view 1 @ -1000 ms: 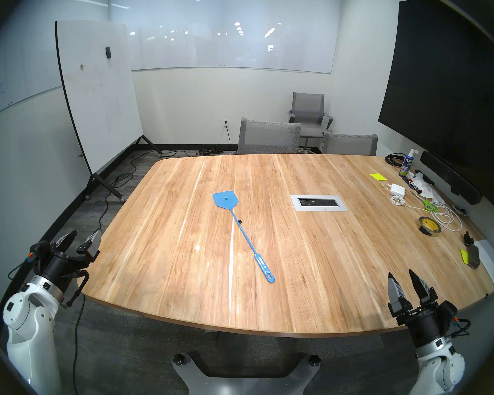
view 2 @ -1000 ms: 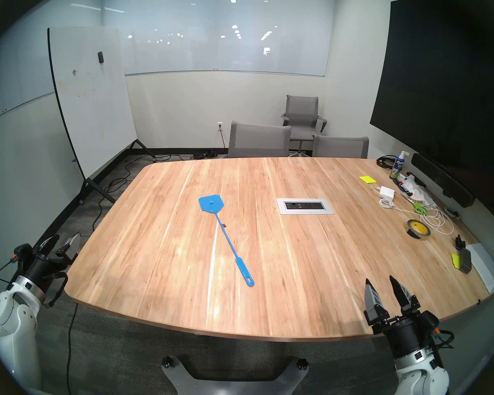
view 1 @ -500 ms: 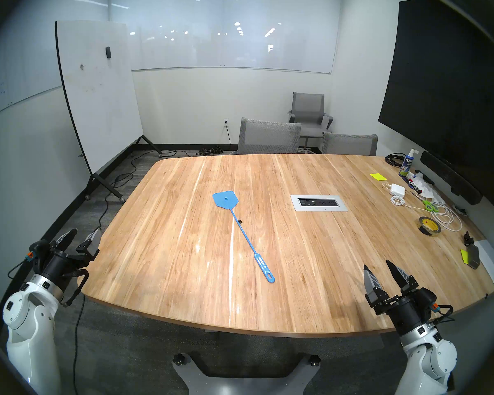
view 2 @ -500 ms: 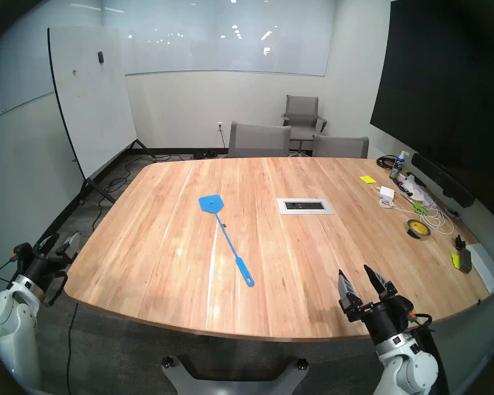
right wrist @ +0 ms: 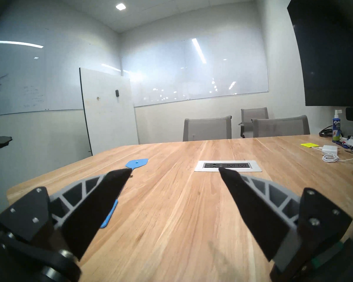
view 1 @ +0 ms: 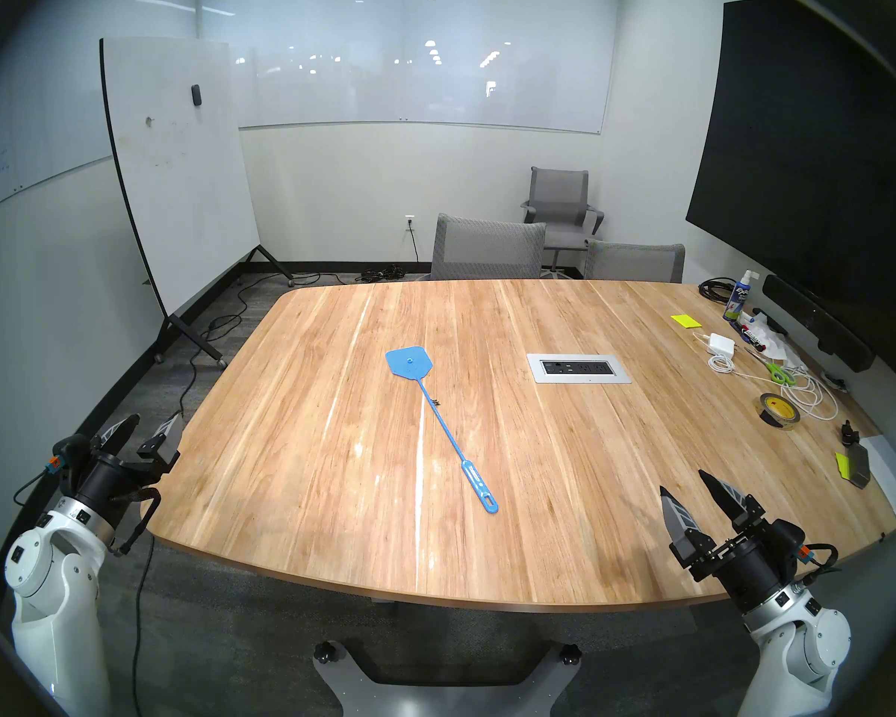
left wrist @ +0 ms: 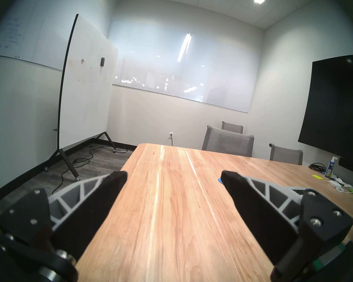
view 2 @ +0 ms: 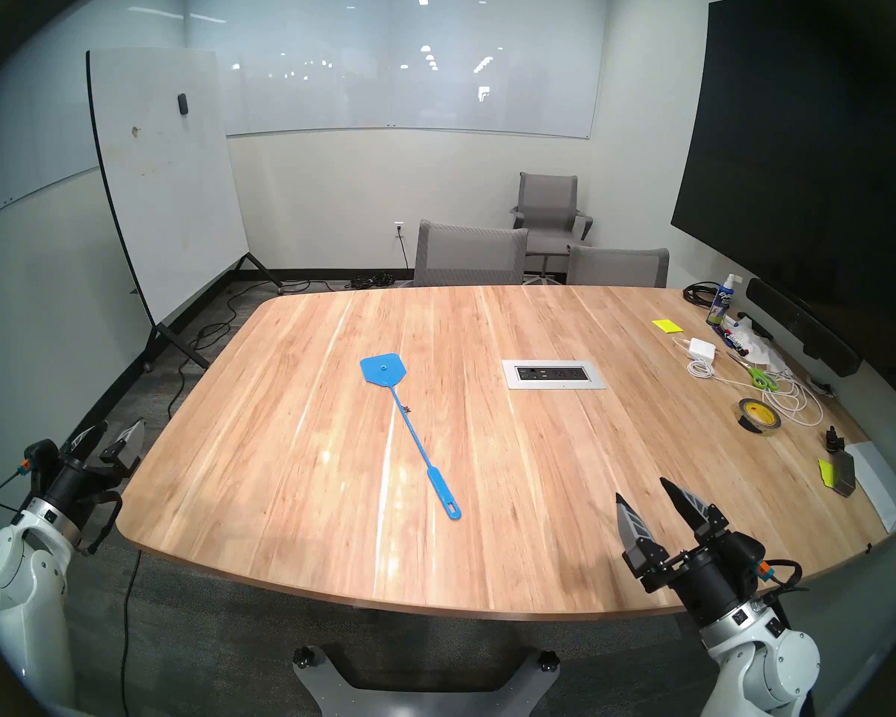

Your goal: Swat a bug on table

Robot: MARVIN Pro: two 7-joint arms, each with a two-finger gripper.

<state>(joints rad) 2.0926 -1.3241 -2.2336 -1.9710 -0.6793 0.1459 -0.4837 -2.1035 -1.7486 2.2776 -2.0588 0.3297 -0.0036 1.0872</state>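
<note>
The bug (view 1: 437,403) is a tiny black speck touching the right side of the blue swatter's shaft, a little below its head. The blue fly swatter (view 1: 408,362) lies flat and diagonal mid-table (view 1: 539,493), with its handle end nearest me. My right gripper (view 1: 683,480) hovers open and empty over the near right of the table, well right of the handle. The right wrist view shows the swatter (right wrist: 136,163) and the bug (right wrist: 131,175) past the left fingertip. My left gripper (view 1: 157,417) stands open and empty at the table's near left corner.
A silver outlet panel (view 1: 578,368) is set into the table right of the swatter. Along the right edge lie a tape roll (view 1: 779,411), green scissors (view 1: 779,373), white cable, a charger, a spray bottle (view 1: 739,297) and a black knob (view 1: 848,432). Grey chairs (view 1: 487,247) line the far edge.
My right gripper moved left and forward from the near right edge to over the table, then nearly stopped while its wrist swung outward. Left arm, swatter and bug have not moved.
</note>
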